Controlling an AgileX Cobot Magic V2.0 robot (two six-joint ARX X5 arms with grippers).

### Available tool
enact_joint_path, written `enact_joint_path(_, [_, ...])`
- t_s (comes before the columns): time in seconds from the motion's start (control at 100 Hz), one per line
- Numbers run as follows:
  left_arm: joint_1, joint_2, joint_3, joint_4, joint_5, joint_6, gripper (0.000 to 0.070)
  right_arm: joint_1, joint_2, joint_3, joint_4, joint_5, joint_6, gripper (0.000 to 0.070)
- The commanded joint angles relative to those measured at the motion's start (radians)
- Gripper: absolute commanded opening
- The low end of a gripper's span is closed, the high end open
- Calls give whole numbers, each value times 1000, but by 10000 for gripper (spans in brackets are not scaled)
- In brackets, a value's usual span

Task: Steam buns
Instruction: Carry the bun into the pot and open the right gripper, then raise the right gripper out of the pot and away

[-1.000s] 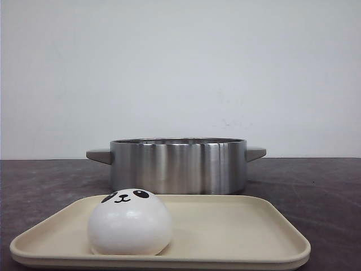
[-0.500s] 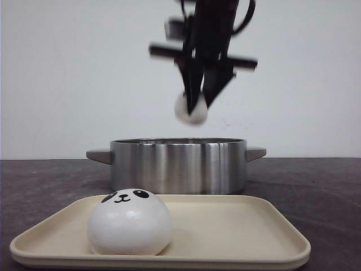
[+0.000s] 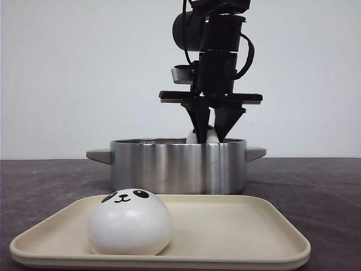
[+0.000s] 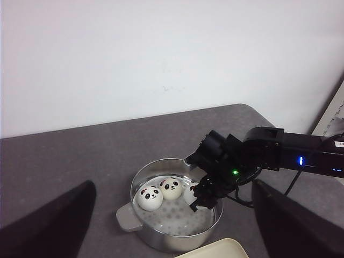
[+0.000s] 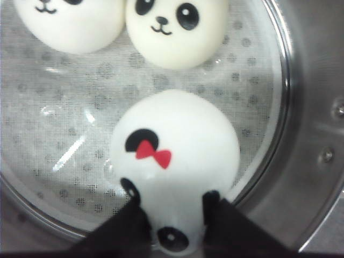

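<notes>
a bun (image 5: 174, 161) is pinched between the fingers of the right gripper (image 5: 172, 212), held low inside the steamer (image 3: 177, 165) near its right-hand wall as seen in the front view. two more buns (image 4: 150, 197) (image 4: 171, 187) are already sat side by side on the perforated liner (image 5: 75, 140). a fourth bun (image 3: 130, 222) is left on the tray (image 3: 237, 226) in front, well apart from the pot. whether the held bun is touching the liner cannot be told.

left gripper (image 4: 172, 236): only dark finger shapes are seen at the edges of its own view, set wide apart, nothing between them; it is parked high, away from the pot.

risks from here:
- the grip is taken at one end of the bun, not across the middle, so it could be tipped or rolled on release and be left face-down or leaning on the wall.
- the bun is close to the rim; if it is released too near, it could be wedged against the wall.
- the bun looks soft, so it could be dragged up with the fingers if they are lifted before being fully spread.
- the neighbouring buns could be nudged if the fingers are spread toward them.
- the steamer rim could be clipped by the fingers on the way out.
</notes>
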Motion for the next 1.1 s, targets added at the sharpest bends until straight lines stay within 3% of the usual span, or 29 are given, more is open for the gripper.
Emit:
enact_joint_path(0.0, [-7, 10, 21, 5, -2, 13, 551, 4, 20, 18, -6, 3, -5, 344])
enact_joint_path(0.07, [-7, 10, 21, 3, -2, 14, 551, 4, 20, 18, -12, 8, -5, 424])
enact_joint_path(0.14, [-7, 10, 21, -3, -2, 16, 551, 5, 20, 18, -13, 7, -5, 460])
enact_joint_path(0.58, [-7, 18, 14, -28, -3, 24, 551, 5, 19, 39, -19, 6, -45, 454])
enact_joint_path(0.61, [-7, 21, 11, -31, -3, 24, 551, 5, 17, 54, -34, 6, -51, 430])
enact_joint_path(0.65, [-7, 27, 4, -37, -2, 24, 551, 5, 10, 79, -56, 6, -66, 338])
enact_joint_path(0.73, [-7, 47, -15, -60, 6, 20, 551, 10, -20, 136, -103, 6, -89, 9])
enact_joint_path(0.89, [-7, 73, -124, -61, 80, -13, 551, 58, -187, 206, -97, 9, -95, 13])
enact_joint_path(1.09, [-17, 77, -376, 37, 155, -81, 551, 166, -502, 220, -34, 63, -95, 13])
